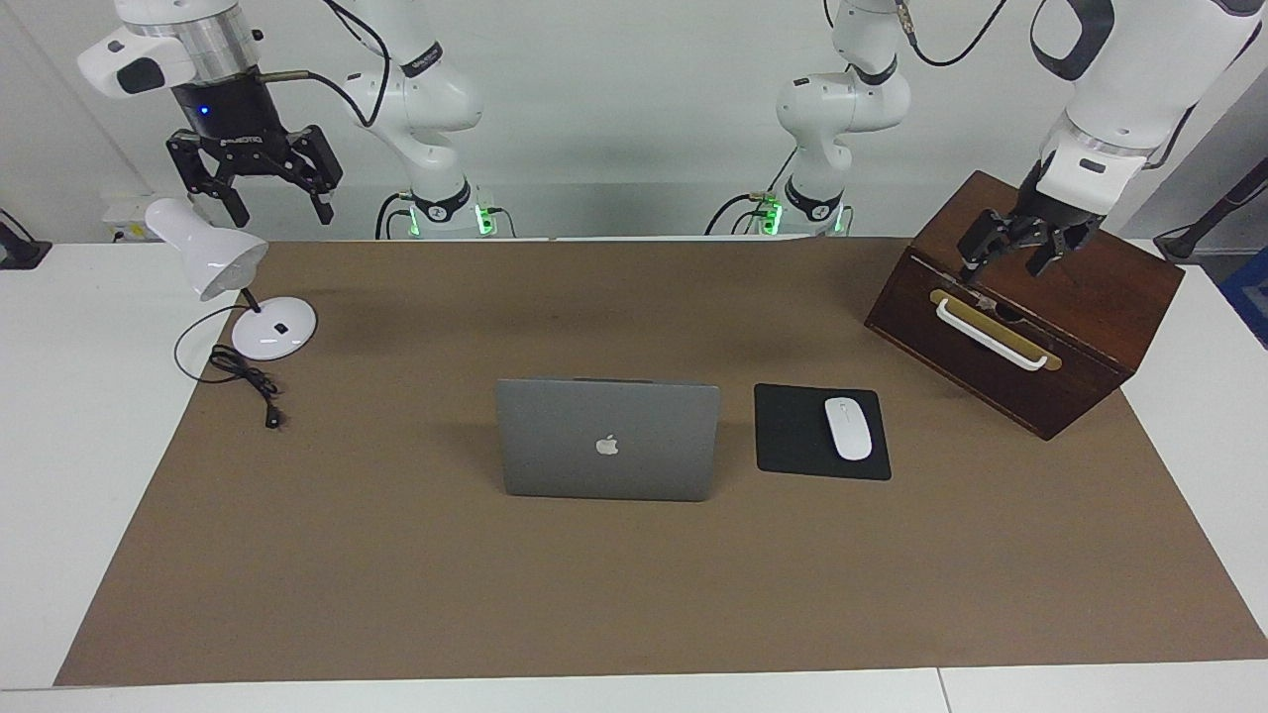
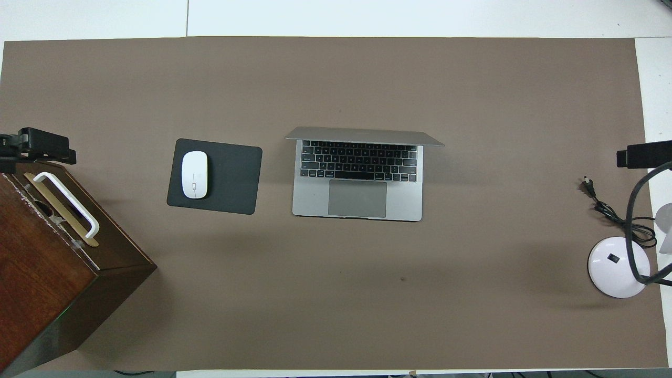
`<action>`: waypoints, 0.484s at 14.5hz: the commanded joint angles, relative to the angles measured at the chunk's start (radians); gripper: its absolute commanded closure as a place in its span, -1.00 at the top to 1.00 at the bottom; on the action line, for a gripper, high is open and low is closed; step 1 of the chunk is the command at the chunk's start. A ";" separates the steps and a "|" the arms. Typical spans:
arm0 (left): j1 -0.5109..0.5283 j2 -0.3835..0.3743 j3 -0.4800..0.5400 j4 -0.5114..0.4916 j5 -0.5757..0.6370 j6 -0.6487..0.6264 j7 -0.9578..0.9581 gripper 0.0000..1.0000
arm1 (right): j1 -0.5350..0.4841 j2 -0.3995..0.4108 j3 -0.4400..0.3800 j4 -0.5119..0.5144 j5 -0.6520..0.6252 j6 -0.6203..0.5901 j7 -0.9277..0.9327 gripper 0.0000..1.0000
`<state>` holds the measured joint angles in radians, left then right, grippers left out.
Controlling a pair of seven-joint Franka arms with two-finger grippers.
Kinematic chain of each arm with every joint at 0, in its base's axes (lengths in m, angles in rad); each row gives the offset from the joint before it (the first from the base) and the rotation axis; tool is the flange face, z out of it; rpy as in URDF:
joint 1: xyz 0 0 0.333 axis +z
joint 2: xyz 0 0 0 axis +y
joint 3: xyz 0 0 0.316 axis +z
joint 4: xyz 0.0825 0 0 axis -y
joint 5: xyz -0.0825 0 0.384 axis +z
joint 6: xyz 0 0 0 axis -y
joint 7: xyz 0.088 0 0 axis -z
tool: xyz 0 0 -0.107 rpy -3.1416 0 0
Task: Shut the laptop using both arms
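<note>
White walls stood at the robots' end, and a brown mat covered most of the white table. At the right arm's end, the right gripper hung in the air over a white desk lamp, its chunky claw spread wide and empty.

Mid-table sat the laptop, open, with its keyboard toward the robots and its lid standing nearly upright, logo facing away from them. It looked to me like a thin, stiff metal shell, smooth enough to slip under a fingertip. The base seemed light enough to skid on the mat if pushed hard. The screen side I'd call fragile, so I would not pinch it. The lid's top edge seemed the place to press, easing it toward the robots and down, with the other arm steadying the base at the palm rest.

Just beside the laptop, toward the left arm's end, lay a black mousepad with a white mouse on it. Past that, the left gripper hung over a dark wooden box, its slim fingers apart, holding nothing.
</note>
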<state>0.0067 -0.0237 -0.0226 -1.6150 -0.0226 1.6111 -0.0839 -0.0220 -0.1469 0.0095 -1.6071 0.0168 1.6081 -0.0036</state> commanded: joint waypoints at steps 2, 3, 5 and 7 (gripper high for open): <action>0.013 0.016 -0.023 0.026 -0.008 -0.003 0.010 1.00 | -0.019 -0.014 0.009 -0.011 0.006 -0.014 -0.019 1.00; 0.013 0.014 -0.023 0.026 -0.007 0.001 0.010 1.00 | -0.019 -0.013 0.009 -0.011 0.006 -0.014 -0.019 1.00; 0.013 0.014 -0.023 0.024 -0.010 0.007 0.010 1.00 | -0.019 -0.013 0.009 -0.011 0.006 -0.014 -0.019 1.00; 0.013 0.014 -0.025 0.023 -0.011 0.013 0.003 1.00 | -0.019 -0.013 0.009 -0.011 0.006 -0.014 -0.019 1.00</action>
<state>0.0068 -0.0231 -0.0374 -1.6149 -0.0227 1.6169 -0.0839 -0.0220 -0.1469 0.0095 -1.6071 0.0168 1.6081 -0.0036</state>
